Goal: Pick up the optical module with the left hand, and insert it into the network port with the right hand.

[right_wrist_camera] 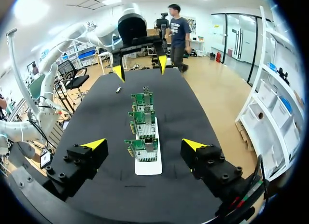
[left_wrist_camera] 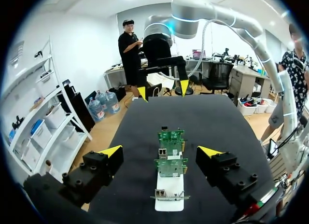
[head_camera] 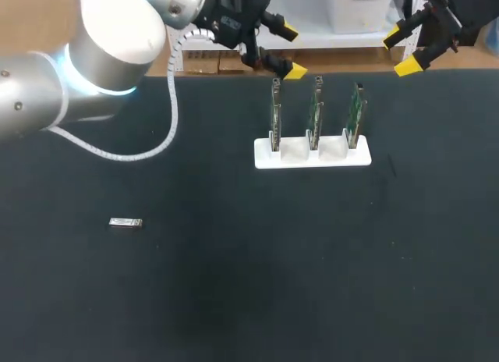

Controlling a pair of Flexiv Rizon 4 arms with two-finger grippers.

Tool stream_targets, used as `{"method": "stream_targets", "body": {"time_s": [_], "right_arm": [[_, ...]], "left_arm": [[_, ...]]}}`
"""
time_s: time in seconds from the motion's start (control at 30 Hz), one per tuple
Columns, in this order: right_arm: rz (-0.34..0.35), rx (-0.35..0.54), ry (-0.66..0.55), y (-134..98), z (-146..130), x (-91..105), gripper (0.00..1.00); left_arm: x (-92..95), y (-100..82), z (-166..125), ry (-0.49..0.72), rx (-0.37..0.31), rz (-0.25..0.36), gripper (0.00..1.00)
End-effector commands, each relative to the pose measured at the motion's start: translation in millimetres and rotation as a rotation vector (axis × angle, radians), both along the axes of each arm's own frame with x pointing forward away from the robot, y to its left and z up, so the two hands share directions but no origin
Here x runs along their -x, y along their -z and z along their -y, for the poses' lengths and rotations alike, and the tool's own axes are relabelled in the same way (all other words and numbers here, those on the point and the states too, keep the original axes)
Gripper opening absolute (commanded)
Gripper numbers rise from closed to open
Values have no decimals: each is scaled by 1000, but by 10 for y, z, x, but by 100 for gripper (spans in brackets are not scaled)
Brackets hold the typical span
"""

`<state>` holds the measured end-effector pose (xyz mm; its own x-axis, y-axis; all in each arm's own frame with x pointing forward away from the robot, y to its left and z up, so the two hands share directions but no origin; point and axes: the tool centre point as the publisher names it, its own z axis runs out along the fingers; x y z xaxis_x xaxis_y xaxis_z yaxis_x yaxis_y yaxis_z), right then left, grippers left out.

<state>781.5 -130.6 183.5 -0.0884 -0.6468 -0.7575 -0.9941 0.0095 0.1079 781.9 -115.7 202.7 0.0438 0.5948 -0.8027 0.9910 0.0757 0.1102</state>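
Left gripper [head_camera: 290,51] and right gripper [head_camera: 401,52] hang spread and empty near the card rack [head_camera: 312,155]. Optical module [head_camera: 125,222] lies well apart, on robot's left. Left gripper shd drop w/ fingers straddling its narrow sides.

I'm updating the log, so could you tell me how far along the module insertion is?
Nothing looks done yet. The optical module lies alone on the table, away from both arms. The left gripper and right gripper hang open and empty beyond the board holder. Pickup and insertion both remain.
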Motion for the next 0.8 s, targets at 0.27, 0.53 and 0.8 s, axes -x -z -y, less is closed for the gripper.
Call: {"method": "stream_targets", "body": {"time_s": [0.27, 0.53, 0.8], "right_arm": [[3, 1, 4, -1, -2, 23, 100], [3, 1, 4, -1, -2, 23, 100], [3, 1, 4, -1, -2, 23, 100]], "left_arm": [[406, -224, -315, -88, -197, -15, 100], [770, -161, -714, -179, -328, -57, 100], [983, -41, -1044, -220, -480, -126, 100]]}}
